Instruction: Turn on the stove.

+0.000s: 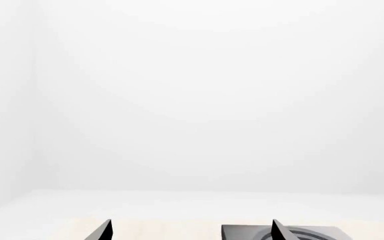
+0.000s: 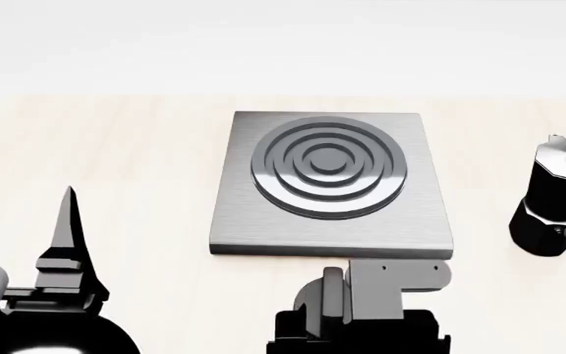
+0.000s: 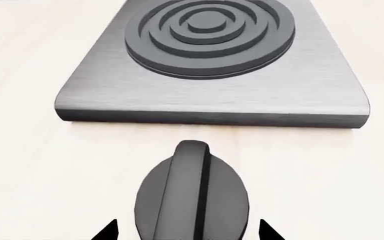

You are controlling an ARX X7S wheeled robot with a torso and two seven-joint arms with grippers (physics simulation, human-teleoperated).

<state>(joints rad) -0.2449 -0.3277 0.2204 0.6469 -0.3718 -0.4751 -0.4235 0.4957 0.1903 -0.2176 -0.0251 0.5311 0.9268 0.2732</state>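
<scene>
Stove (image 2: 332, 221) sits dead centre on the tabletop (image 2: 116, 169) in the head view, a square grey plate with its dark ring burner (image 2: 327, 168) in the middle. Its knob (image 3: 190, 197) lies on the wood just in front of the plate's near edge, apart from it, filling the lower centre of the right wrist frame. The right gripper (image 3: 188, 231) is lined up on it: two dark fingertips poke in at the bottom edge, one either side of the knob, jaws apart and clamped on nothing. In the head view that arm hides the knob only partly.

The step in hand looks like the approach to the knob, no grip yet. To do it well, I'd say bring the fingertips down so they straddle the upright ridge, which runs nearly straight toward the stove, squeeze onto its flat sides, then twist about the knob's own axis. Gripping the round skirt instead risks slipping; pressing off-centre could skid the knob along the wood.

Left gripper (image 1: 190, 232) is idle at the lower left of the head view, jaws apart, tips just peeking in at the bottom of its own wrist frame with a corner of the stove beyond. A moka pot (image 2: 556, 199) stands at the right edge, well apart from the action.

No brand, label or writing is readable anywhere.
</scene>
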